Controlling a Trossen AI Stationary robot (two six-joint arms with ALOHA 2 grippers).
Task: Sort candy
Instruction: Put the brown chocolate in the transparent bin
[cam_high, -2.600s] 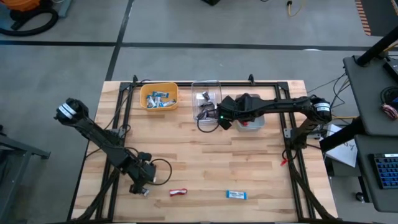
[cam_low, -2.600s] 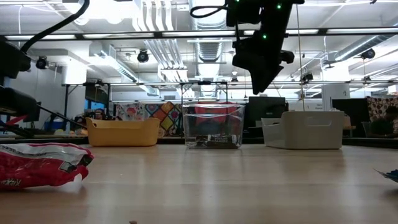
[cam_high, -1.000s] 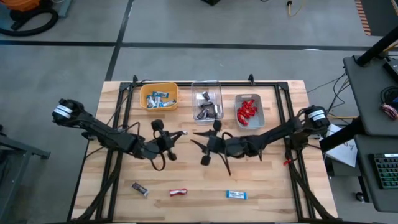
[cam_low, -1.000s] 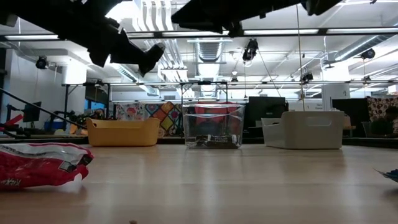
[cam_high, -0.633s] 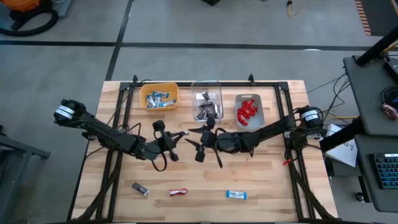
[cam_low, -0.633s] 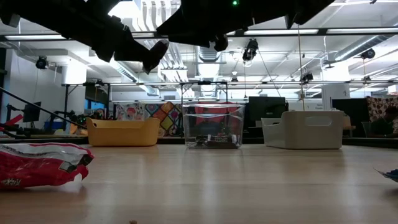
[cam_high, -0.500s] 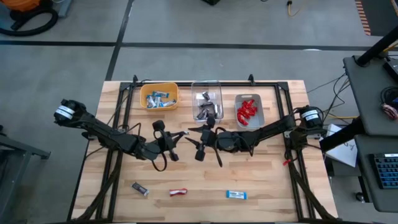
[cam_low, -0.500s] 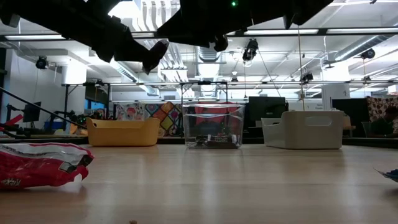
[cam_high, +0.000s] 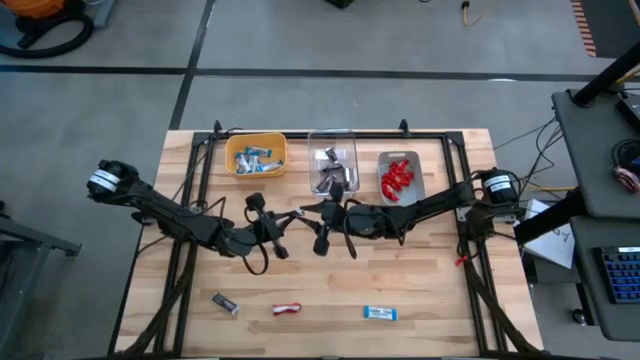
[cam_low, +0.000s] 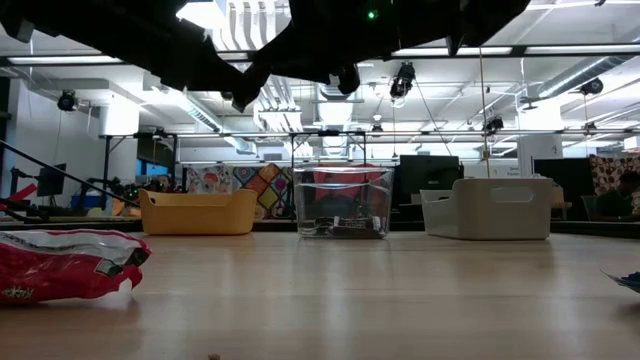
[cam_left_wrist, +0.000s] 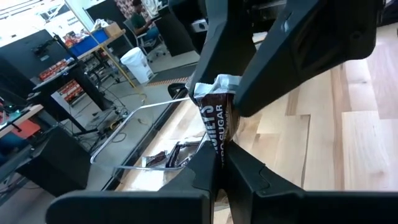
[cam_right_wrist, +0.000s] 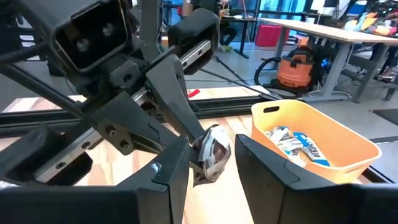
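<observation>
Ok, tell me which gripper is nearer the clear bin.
Right. The right gripper hovers just in front of the clear bin, meeting the left gripper, which holds a dark brown candy a touch farther to the bin's left.

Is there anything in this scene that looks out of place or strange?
Yes. Both end effectors meet in the air over the table: the left end effector is shut on a brown candy, and the right end effector brackets the same candy, a handover. Three candies lie unsorted near the front edge.
</observation>
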